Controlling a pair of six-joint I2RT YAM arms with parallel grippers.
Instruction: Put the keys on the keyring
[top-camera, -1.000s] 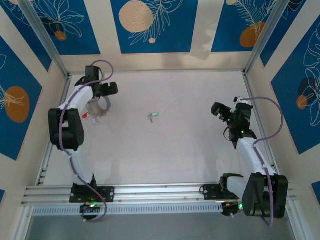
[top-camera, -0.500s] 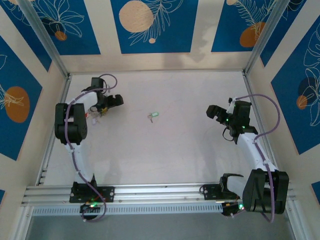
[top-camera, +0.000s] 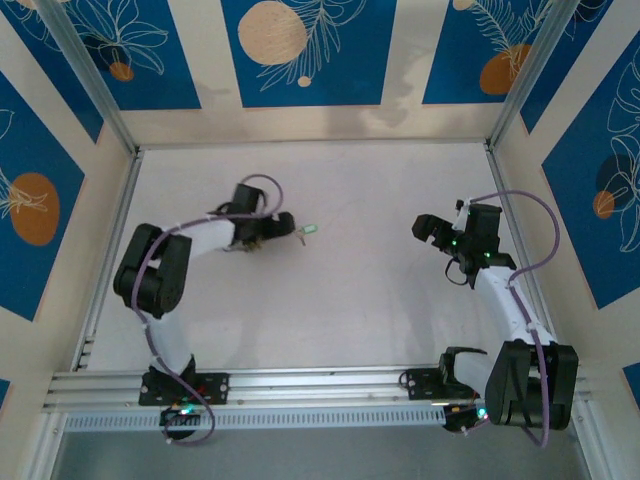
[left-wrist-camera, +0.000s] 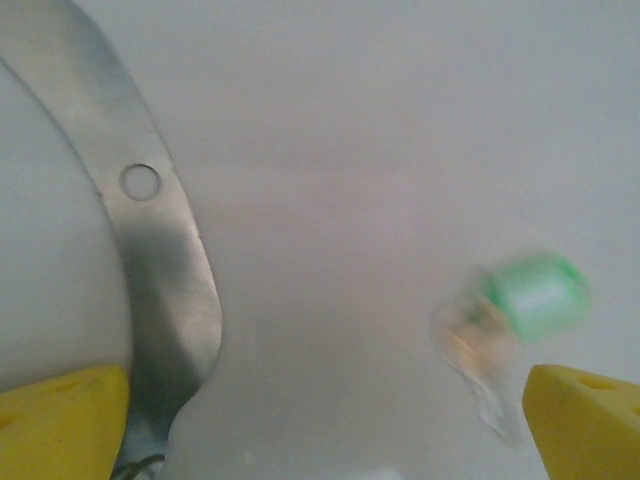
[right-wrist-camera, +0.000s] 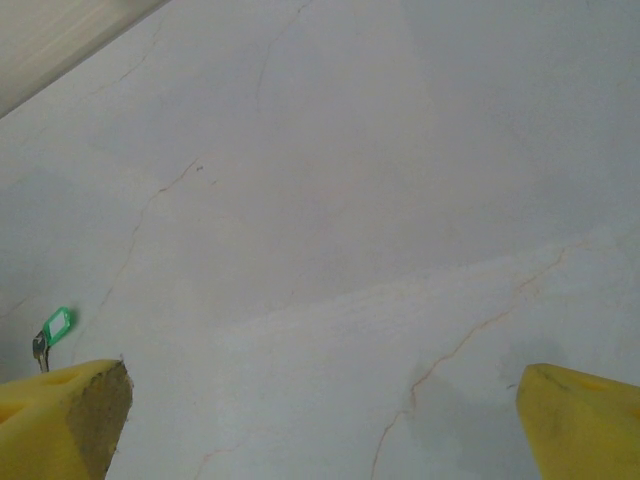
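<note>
Green-headed key (left-wrist-camera: 530, 295) lies loose on the table (top-camera: 380, 290), just ahead of the left gripper (left-wrist-camera: 322, 385), jaws spread. The curved metal band by one finger is probably the keyring (left-wrist-camera: 150, 230). The right gripper (right-wrist-camera: 320, 372) is spread and empty. Threading is not yet done.

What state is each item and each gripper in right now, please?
Left gripper, open, key just ahead of it.
Right gripper, open, empty.
Key, loose on the table, not threaded.
Ring, curving beside the left gripper; whether it is held is unclear.
</note>
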